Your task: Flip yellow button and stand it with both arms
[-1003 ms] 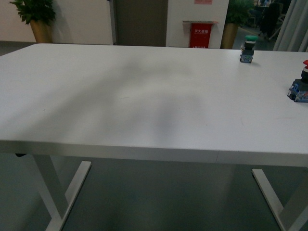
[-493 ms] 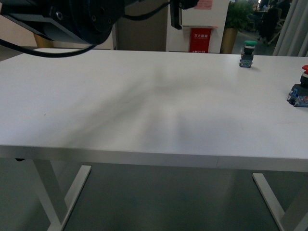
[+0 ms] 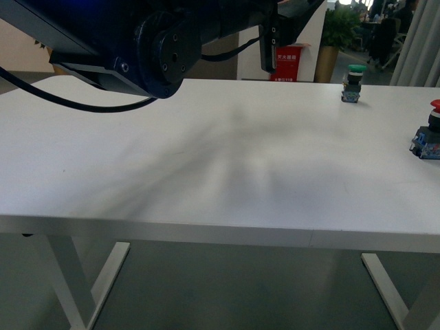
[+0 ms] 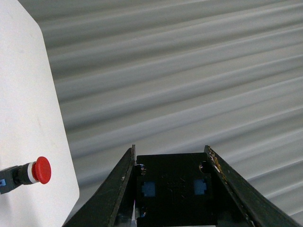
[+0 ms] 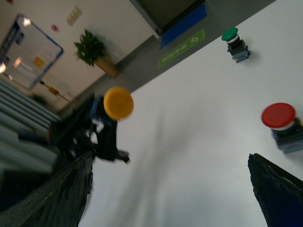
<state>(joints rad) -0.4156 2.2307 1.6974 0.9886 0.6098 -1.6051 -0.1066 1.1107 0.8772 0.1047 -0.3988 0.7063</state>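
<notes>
Holding the yellow button [image 5: 118, 103] up in the air with the left gripper [image 4: 169, 150], above the white table [image 3: 206, 172] and not touching it. Gripping it by the blocky black base, with both fingers [image 4: 118, 189] pressed tight against the sides. From the left wrist view, seeing only the bottom of that base, with two small blue squares on it and the cap hidden behind. From the right wrist view, seeing the round yellow cap turned toward the camera, a bit blurry, with the dark gripper behind it.

Holding nothing with the right gripper [image 5: 170, 156]. Fingers [image 5: 61, 198] spread far apart there, with the table showing between them.

In the front view, seeing the big black left arm [image 3: 158, 48] reaching across the top, over the far side of the table, with a black cable [image 3: 69, 96] hanging under it.

Standing upright near the far right corner of the table: the green button [image 3: 355, 81]. Sitting at the right edge, nearer the robot and well apart from the green one: the red button [image 3: 429, 130], red cap up. Both well apart from the yellow button.

Behind the table: a red box [image 3: 287, 58] by the wall and a leafy plant [image 3: 340, 27] in a pot.
</notes>
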